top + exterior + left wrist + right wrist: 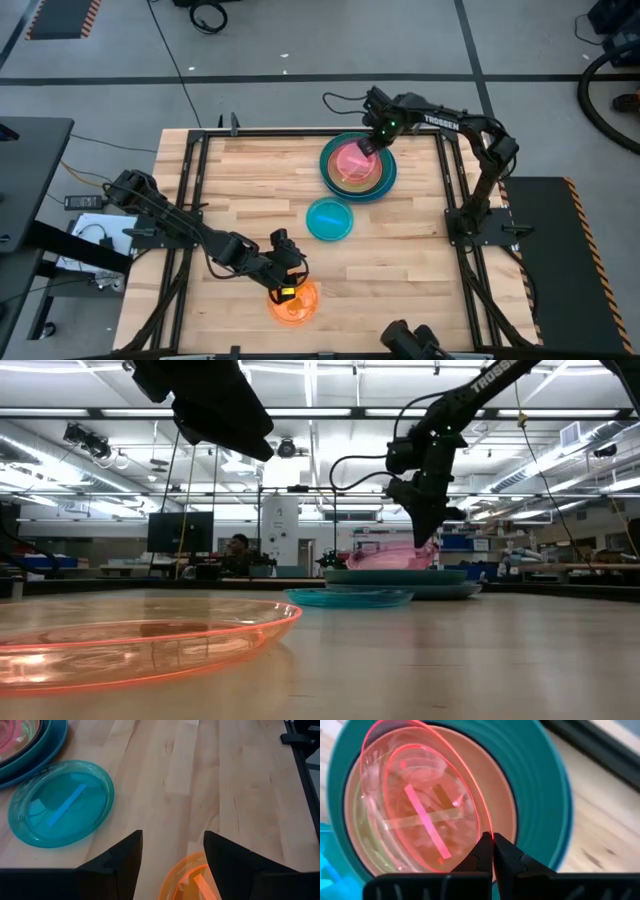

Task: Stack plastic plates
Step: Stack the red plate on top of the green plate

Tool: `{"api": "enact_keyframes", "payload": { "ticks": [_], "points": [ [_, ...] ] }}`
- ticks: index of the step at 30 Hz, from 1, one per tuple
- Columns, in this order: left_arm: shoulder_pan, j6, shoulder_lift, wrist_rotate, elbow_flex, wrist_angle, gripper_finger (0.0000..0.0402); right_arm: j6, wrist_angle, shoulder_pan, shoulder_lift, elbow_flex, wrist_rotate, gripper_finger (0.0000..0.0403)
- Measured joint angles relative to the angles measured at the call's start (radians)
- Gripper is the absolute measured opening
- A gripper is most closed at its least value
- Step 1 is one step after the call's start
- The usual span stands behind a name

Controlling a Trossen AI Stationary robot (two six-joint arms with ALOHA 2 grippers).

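A: What's hard to make out?

B: The stack (358,170) at the far edge of the worktop (250,190). Its lower plates overlap, so I can't count them surely. The right claw (492,840) pinches the pink plate (420,815) by its rim, tilted on top.

A: And loose plates?

B: Two: one cyan plate (329,219) mid-worktop, one orange plate (294,300) at the near edge. The left claw (172,851) hangs half open over the orange one's edge.

A: Any writing?

B: "TROSSEN" on the right arm (455,121).
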Motion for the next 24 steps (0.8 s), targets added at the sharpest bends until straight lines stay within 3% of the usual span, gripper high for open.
{"api": "enact_keyframes", "payload": {
  "ticks": [9,19,24],
  "points": [
    [0.000,0.001,0.000,0.001,0.000,-0.035,0.0217,0.020,0.060,0.019,0.000,-0.041,-0.046,0.0016],
    [-0.002,0.001,0.000,0.009,0.000,-0.051,0.0217,0.029,0.061,0.046,0.000,-0.042,-0.049,0.0104],
    [-0.002,-0.003,0.000,0.063,0.000,-0.051,0.0217,0.028,0.053,0.046,0.000,-0.042,-0.088,0.0118]
  ]
}}
